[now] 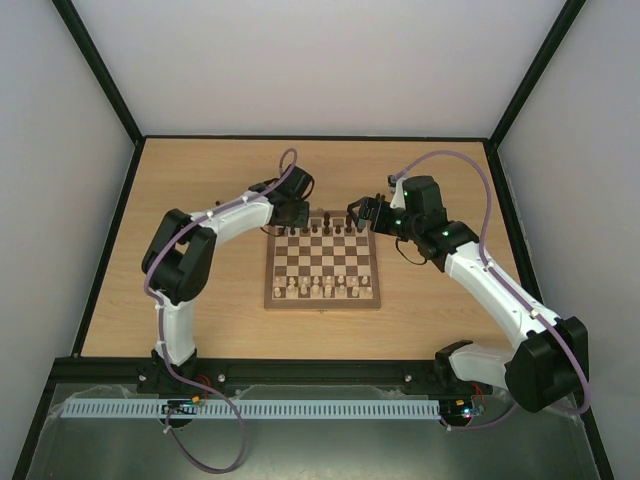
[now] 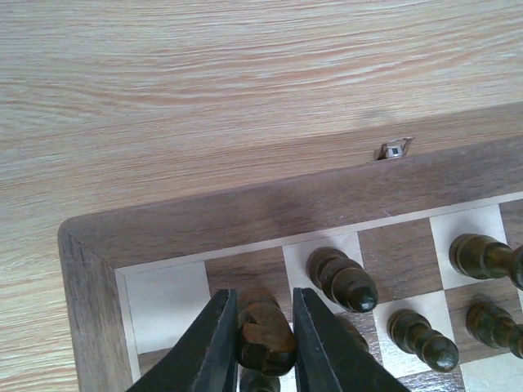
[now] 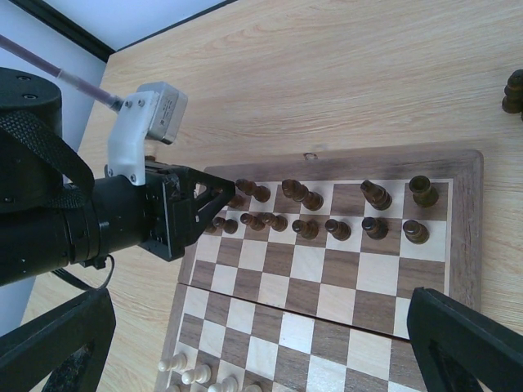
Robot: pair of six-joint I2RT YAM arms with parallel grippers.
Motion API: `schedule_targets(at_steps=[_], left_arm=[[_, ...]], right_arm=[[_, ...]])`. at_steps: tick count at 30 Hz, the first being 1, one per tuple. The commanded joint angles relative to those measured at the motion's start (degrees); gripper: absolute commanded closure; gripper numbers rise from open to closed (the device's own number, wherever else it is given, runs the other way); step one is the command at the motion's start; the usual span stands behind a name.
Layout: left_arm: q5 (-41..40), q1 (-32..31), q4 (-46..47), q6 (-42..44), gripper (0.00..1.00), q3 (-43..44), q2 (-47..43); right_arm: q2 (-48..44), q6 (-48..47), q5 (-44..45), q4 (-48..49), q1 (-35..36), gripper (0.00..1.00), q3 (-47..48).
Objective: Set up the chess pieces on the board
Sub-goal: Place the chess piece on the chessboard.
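The board (image 1: 322, 270) lies in the middle of the table, its far two rows holding several dark chess pieces (image 3: 327, 227). My left gripper (image 2: 263, 327) is shut on a dark piece with a notched head (image 2: 265, 336), over the second square from the board's far left corner. From above, the left gripper (image 1: 293, 226) is at that corner. I cannot tell if the held piece touches the square. My right gripper (image 1: 360, 213) hovers open above the board's far right part, its fingers (image 3: 57, 343) spread wide with nothing between them.
Pale cream pieces (image 1: 320, 290) line the board's near rows. One dark piece (image 3: 513, 91) stands on the table beyond the board's far right corner. A metal clasp (image 2: 393, 149) sits on the board's far edge. Dark rails and white walls enclose the table.
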Motion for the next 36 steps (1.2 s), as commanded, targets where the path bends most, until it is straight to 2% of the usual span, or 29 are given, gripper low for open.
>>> schedule_targets(at_steps=[1,18,36], left_arm=[[0.1,1.0,0.6,-0.4,0.82,0.0,-1.0],[1.7,1.1,1.2,0.0,0.82,-0.2,0.1],[1.8,1.2,0.9,0.2,0.76,0.3,1.4]], right_arm=[[-0.5,-0.2,-0.5,-1.4,0.4,0.01,-0.2],[-0.3,-0.2,-0.6,-1.3,0.4,0.01,-0.2],[-0.2,-0.2,-0.8,-1.2,0.4,0.01,-0.3]])
